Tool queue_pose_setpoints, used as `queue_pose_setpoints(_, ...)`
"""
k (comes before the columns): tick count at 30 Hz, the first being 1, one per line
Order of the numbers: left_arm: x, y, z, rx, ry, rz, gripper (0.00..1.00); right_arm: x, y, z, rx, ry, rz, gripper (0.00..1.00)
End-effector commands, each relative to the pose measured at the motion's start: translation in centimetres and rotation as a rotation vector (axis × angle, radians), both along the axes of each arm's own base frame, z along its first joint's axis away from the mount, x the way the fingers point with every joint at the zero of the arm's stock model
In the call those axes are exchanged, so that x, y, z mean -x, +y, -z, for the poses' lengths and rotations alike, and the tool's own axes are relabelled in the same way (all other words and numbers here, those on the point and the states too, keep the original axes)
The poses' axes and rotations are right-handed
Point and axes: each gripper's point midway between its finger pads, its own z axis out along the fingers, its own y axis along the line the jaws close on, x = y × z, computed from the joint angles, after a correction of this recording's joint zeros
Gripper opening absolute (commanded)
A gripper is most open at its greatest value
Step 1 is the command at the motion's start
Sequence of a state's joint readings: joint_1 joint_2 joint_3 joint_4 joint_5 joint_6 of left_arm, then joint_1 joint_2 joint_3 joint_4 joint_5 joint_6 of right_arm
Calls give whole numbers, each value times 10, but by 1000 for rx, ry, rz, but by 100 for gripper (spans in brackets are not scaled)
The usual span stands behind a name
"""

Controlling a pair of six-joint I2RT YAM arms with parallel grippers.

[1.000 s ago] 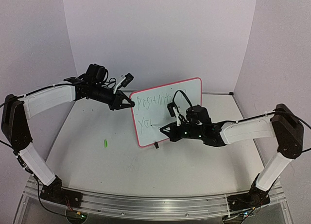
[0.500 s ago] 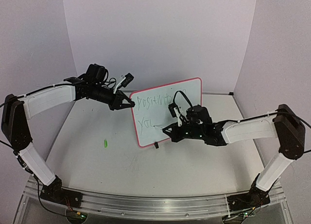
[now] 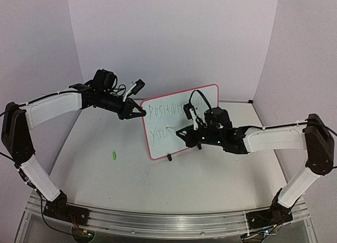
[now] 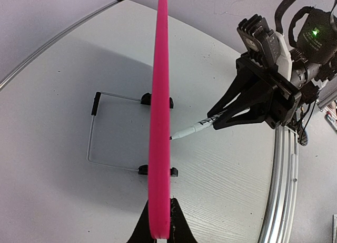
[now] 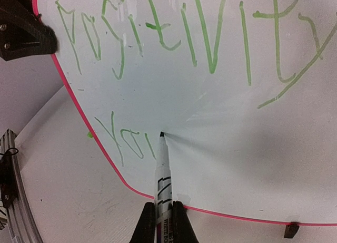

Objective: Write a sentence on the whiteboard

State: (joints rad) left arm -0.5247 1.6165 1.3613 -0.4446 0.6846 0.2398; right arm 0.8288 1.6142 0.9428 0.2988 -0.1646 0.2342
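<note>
The whiteboard [image 3: 202, 103] stands tilted on the table, pink-rimmed; the left wrist view shows it edge-on [image 4: 159, 95]. My left gripper [image 3: 141, 112] is shut on its left edge, the fingers [image 4: 179, 224] pinching the rim. The sentence [image 5: 184, 37] is green: "POSITIVITY" on top, and below it "YO" plus one stroke [image 5: 126, 140]. My right gripper [image 5: 164, 214] is shut on a white marker [image 5: 163, 174]. The marker's tip touches the board just right of that stroke. From above, the right gripper [image 3: 181, 132] is at the board's lower middle.
A small green cap [image 3: 113, 155] lies on the table left of the board. A wire stand [image 4: 95, 132] and black clip feet [image 3: 169, 158] prop the board from behind. An aluminium rail [image 3: 158, 222] runs along the near edge. Walls enclose the back and sides.
My right gripper has moved up the board with the marker, and the second line has gained a stroke after "YO". The left arm and the board have not moved.
</note>
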Motion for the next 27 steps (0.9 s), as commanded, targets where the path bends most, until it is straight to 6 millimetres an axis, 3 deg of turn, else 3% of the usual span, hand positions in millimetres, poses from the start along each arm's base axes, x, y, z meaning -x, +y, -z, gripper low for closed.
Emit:
queue_pose_setpoints(1,7,2,18,-76,15,16,0,-15,-1,-22,-33,-55,40,0)
queue_pose_setpoints(15,7,2,18,-77,16,16,0,-3,-5,26,-9,62,35,0)
queue_pose_setpoints(27,8,2,18,-78,16,16,0,-5,-11,29,2,57,67,0)
